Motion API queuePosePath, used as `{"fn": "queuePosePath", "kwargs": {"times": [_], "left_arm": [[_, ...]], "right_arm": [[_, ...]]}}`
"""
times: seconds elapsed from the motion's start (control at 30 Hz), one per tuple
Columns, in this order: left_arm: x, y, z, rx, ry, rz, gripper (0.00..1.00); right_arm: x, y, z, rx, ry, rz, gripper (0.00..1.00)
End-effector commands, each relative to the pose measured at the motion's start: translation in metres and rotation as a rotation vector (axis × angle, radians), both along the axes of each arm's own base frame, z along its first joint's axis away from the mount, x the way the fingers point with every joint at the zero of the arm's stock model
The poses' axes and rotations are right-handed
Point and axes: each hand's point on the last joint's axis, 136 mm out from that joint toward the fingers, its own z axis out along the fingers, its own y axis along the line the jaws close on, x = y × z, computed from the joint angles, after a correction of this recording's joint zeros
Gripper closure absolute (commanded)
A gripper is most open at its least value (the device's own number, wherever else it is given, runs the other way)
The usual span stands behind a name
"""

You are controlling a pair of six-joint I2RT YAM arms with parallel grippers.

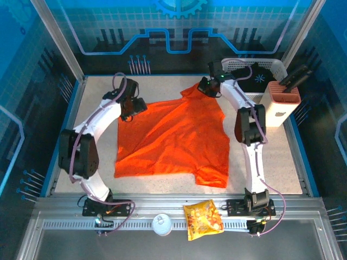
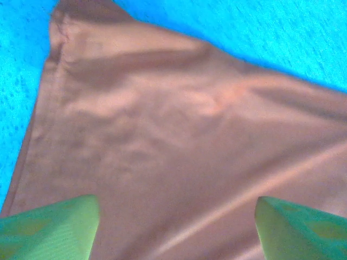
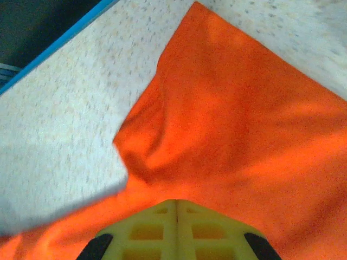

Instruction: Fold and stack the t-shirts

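Right end effector (image 3: 176, 210) shut, nothing held, over the far-right part of the orange t-shirt (image 1: 173, 138); arm stretched up the right side of the tabletop (image 1: 282, 157), wrist bent left. Left end effector (image 2: 176, 233) fingers wide apart, nothing held, over the shirt's far-left corner, arm bowed toward the left edge. Shirt lies spread mid-tabletop.

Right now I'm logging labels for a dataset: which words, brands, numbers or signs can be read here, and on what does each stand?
No word or number can be read.
snack bag: printing too small and blurred to read.
white box: faint grey mark, not legible.
black shirt: pale-blue starburst, no letters.
orange t-shirt: plain.
back wall: blue gear sign, no words.
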Motion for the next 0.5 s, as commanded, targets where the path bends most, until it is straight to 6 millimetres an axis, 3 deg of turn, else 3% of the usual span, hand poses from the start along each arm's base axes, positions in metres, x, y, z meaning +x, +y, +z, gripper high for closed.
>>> {"fn": "queuePosePath", "kwargs": {"times": [0.0,0.07,0.17,0.33,0.47], "left_arm": [[0.002,0.019,-0.060,0.002,0.197,0.002,0.45],[0.015,0.024,-0.081,-0.004,0.235,0.004,0.63],[0.031,0.029,-0.100,0.004,0.268,0.005,0.75],[0.054,0.035,-0.108,0.031,0.271,0.017,0.78],[0.068,0.041,-0.108,0.059,0.274,0.029,0.78]], "right_arm": [[-0.035,0.002,0.005,-0.039,-0.052,0.043,0.96],[-0.063,-0.001,-0.022,-0.038,0.006,0.046,0.98],[-0.096,-0.003,-0.053,-0.038,0.071,0.052,1.00],[-0.137,-0.002,-0.091,-0.013,0.145,0.042,1.00],[-0.152,-0.002,-0.104,-0.018,0.171,0.029,1.00]]}}
